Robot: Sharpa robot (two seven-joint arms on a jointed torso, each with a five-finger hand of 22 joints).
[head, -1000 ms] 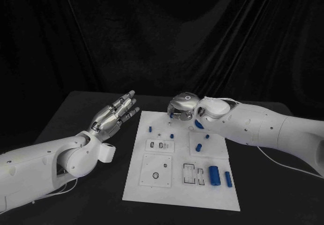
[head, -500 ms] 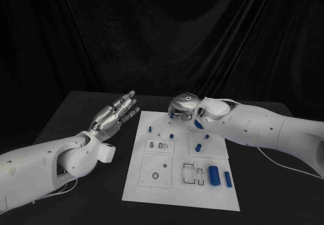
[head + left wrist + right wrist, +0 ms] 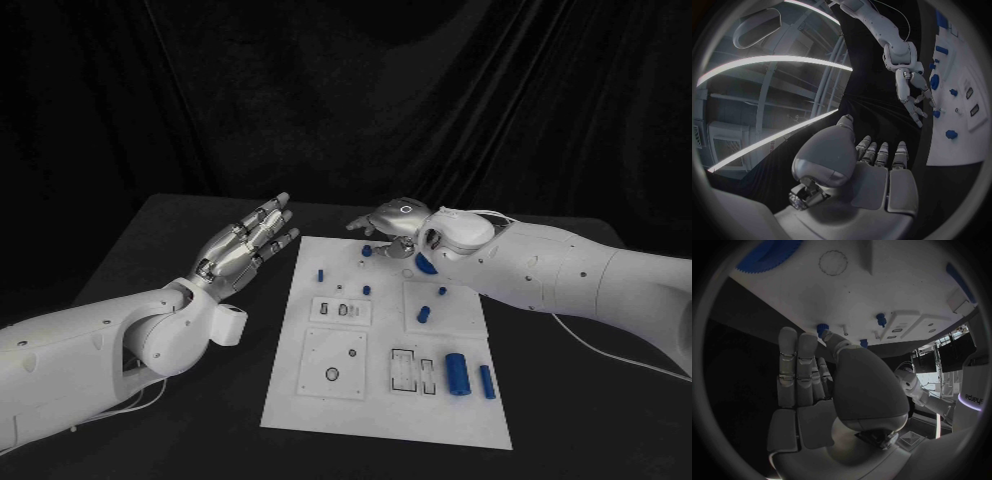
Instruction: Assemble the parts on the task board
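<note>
The task board is lying mid-table, with the left hand hovering beyond its left edge, the right hand down at its far edge, and 2 cylinders lying on its near right part.

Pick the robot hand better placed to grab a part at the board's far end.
Right. The right robot hand is down, partly open, at the task board's far end, beside the small blue parts there. The left robot hand is raised off the board's side.

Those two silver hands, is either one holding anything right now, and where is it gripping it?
Nothing is held. The left hand is raised beside the task board with fingers extended, and the right hand is down at the board's far end, fingers apart and empty.
</note>
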